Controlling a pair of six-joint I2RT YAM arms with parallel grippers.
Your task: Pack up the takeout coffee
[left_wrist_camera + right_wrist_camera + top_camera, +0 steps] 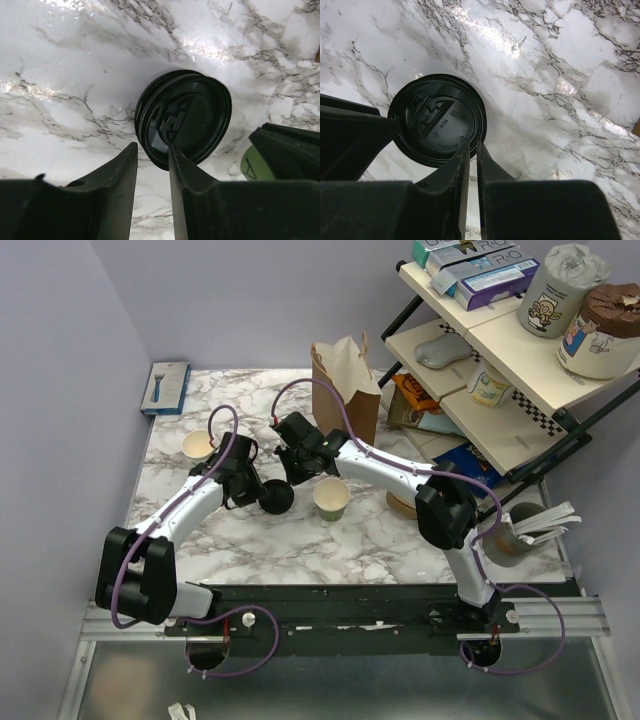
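Where the marble surface [300, 540] spreads out before both arms, the brown paper bag [345, 380] stands upright at its far edge. A loose black lid is near the middle, just left of an open green cup [331, 498]. The left gripper [152, 146] has its jaws narrowly parted astride the lid's rim, one finger over the lid and the other just outside it. The right gripper [472, 146] has its jaws drawn to a slit at the rim; I cannot tell whether they pinch it.
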